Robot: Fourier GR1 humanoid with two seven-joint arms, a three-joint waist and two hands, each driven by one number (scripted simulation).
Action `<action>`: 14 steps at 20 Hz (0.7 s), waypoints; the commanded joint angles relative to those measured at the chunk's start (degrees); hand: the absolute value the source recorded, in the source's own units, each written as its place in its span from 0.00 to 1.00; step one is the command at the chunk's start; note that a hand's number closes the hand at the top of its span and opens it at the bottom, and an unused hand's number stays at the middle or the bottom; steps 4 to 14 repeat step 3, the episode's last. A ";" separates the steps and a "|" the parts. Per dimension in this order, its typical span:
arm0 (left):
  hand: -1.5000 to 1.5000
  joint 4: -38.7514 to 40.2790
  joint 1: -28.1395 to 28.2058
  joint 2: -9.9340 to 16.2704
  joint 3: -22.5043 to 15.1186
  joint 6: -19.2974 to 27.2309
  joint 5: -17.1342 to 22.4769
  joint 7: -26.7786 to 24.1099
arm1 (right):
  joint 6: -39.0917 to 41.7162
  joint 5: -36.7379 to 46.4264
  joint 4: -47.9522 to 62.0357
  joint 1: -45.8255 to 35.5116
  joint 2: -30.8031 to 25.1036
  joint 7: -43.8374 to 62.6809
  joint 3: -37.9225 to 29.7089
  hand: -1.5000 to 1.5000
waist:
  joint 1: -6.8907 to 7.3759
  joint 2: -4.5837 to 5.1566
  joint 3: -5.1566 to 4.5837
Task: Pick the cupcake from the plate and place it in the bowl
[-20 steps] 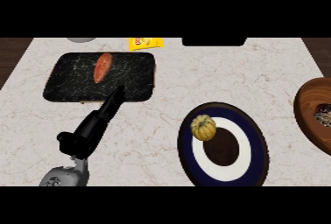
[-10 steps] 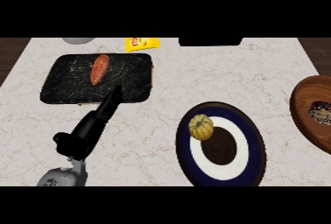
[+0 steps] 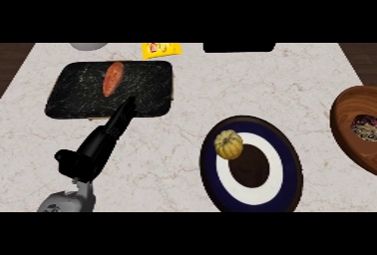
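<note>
A plate (image 3: 287, 149) with a dark blue rim, a white ring and a dark centre lies at lower middle right. On its upper left part sits a small yellow ribbed round item (image 3: 228, 144), the only thing on the plate. A wooden bowl (image 3: 346, 117) is cut off by the right edge, with a dark speckled thing (image 3: 363, 125) inside. My left hand (image 3: 103, 142) lies at lower left, open, its fingers straight and pointing up toward a black tray; it holds nothing and is well left of the plate. My right hand does not show.
A black speckled tray (image 3: 74, 97) at upper left holds an orange oblong vegetable (image 3: 112, 78). Along the far edge sit a yellow packet (image 3: 160, 49), a grey round object (image 3: 90, 46) and a black object (image 3: 239, 47). Dark floor borders the counter at both sides.
Everything in view has drifted slightly to the left; my left hand keeps its pose and the yellow item stays on the plate.
</note>
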 commanded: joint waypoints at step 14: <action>0.50 0.78 -1.77 -1.48 -0.66 0.37 -0.61 0.12 | 10.95 -9.58 4.37 8.94 -2.77 -6.51 -7.41 0.00 | 0.24 0.10 -0.01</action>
